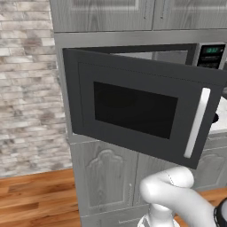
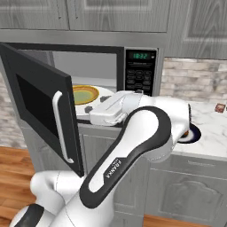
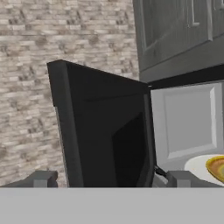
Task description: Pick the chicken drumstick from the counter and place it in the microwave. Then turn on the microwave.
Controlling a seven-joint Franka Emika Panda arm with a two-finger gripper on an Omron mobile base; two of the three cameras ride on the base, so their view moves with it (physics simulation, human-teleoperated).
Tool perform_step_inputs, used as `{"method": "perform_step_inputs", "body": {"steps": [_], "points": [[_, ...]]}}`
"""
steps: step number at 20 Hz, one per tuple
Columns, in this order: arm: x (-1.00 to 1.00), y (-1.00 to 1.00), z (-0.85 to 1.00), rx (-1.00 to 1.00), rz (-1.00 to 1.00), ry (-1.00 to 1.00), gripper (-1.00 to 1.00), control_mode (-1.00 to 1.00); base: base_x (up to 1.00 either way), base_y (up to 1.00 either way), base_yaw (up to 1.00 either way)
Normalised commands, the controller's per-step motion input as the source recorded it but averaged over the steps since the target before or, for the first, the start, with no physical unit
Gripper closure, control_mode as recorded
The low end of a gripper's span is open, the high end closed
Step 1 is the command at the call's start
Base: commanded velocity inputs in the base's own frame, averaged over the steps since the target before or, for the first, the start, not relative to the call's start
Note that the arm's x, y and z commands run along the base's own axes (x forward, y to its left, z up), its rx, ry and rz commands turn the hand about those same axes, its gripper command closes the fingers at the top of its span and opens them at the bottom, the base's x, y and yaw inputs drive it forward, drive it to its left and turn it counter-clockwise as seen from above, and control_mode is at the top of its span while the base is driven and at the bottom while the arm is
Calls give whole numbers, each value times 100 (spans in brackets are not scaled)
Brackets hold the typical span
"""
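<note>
Gripper (image 3: 109,178) (jaws wide, empty) faces the open microwave (image 2: 102,66) door's (image 3: 105,135) inner side.

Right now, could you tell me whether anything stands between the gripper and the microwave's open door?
Nothing visible does. In the hand view the open gripper faces the microwave door directly, with no object between them.

The microwave (image 2: 133,66) is grey-framed with a black windowed door (image 1: 137,108), white handle (image 1: 197,122) and green display (image 2: 140,56). At centre left, a yellow-brown bowl (image 2: 85,94) sits on its white turntable (image 2: 104,95). The tabletop (image 2: 213,128) is white-grey marbled; the floor (image 1: 31,199) is orange-brown wood.
</note>
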Motion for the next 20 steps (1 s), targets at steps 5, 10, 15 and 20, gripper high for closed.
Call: {"method": "perform_step_inputs", "body": {"steps": [5, 10, 15, 20], "points": [[11, 0, -11, 0, 7, 0, -100, -100, 0, 0, 0], [21, 9, -10, 0, 2, 0, -100, -100, 0, 0, 0], [34, 11, -5, 0, 0, 0, -100, -100, 0, 0, 0], [26, 10, -3, 0, 0, 0, -100, -100, 0, 0, 0]]}}
